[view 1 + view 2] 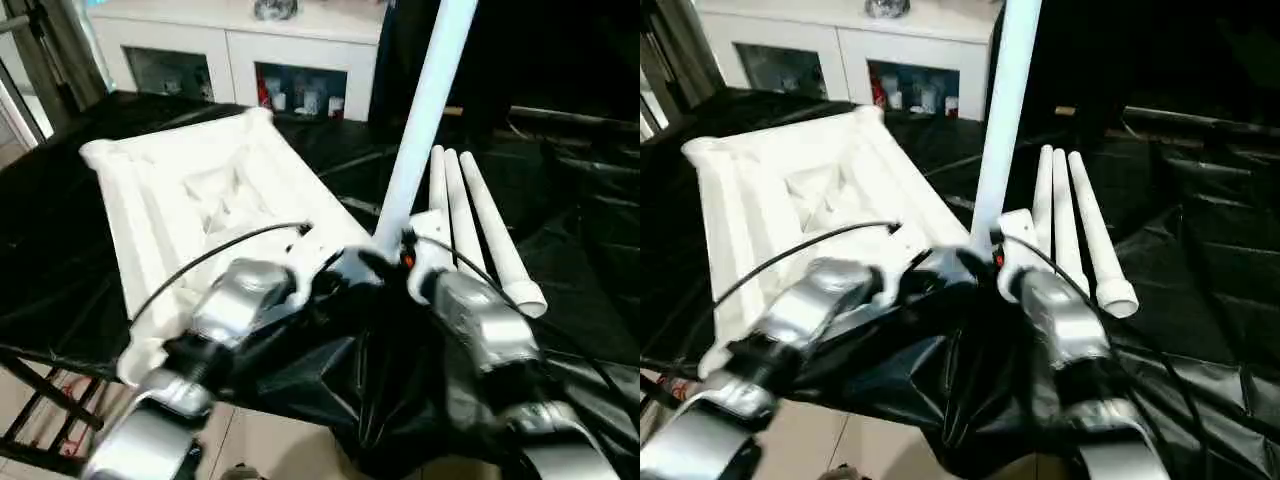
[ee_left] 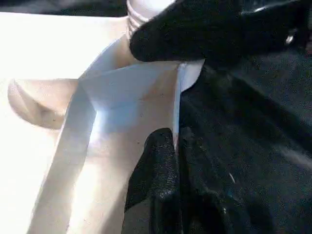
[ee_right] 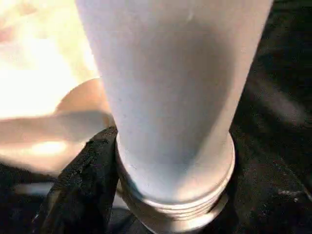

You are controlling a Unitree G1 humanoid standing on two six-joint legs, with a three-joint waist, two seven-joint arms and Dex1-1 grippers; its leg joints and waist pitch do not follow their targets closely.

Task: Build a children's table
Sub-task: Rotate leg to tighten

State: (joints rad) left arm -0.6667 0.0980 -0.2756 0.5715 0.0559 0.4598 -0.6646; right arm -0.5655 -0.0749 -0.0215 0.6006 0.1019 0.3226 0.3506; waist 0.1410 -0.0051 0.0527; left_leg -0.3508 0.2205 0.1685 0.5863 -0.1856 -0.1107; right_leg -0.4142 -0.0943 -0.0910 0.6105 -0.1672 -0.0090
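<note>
Leg going into near corner socket of upturned tabletop (image 1: 190,190)

Tabletop lies ribs-up on black-draped work table (image 1: 590,250), toward its left edge; stiff, light, prob. slippery. Left gripper (image 2: 168,180) pinches its rim. Right gripper (image 1: 385,262) clamps upright leg (image 1: 420,110) low, nr threads; 3 spare legs (image 1: 470,220) lie beside. White cabinet (image 1: 240,45) behind.

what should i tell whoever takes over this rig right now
Right gripper: shut on the upright white tapered tube leg, threaded end at the near corner of the white plastic ribbed tabletop.
Left gripper: pinching the tabletop's edge at that corner.
Tabletop lies underside up on the black-draped work table. Three spare white legs lie to its right.
Done: first leg brought to its corner; whether it is seated is unclear.
Left: seat it, then fit the other three.
</note>
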